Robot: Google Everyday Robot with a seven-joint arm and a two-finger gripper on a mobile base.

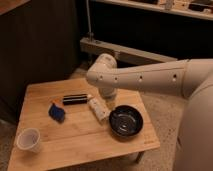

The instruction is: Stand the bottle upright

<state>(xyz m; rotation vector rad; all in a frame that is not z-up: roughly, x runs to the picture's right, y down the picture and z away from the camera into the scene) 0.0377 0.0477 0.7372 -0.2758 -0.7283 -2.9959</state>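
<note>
Camera view, single moment. The bottle (pixel 98 108) lies on its side on the wooden table (pixel 75 142), a little right of the tabletop's centre; you see its long axis running diagonally, from upper left to lower right in the view. Its upper-left end comes close to the right end of the black bar (pixel 75 98), and its lower-right end points toward the black bowl (pixel 125 121), which sits just beside it to the right. Which end carries the cap you cannot tell with certainty, though the upper-left end looks narrower. The arm (pixel 150 77) enters from the right edge and reaches leftward above the table, then bends sharply down at a rounded joint over the table's far side. The gripper (pixel 110 102) hangs below that joint, pointing down at the tabletop, appearing in the view near the bottle's upper right flank, between bottle and bowl; whether it touches the bottle is unclear, and you cannot tell whether it is open or closed. A blue object (pixel 56 112) lies left of the bottle, and a white cup (pixel 29 140) stands upright near the table's near left corner.
</note>
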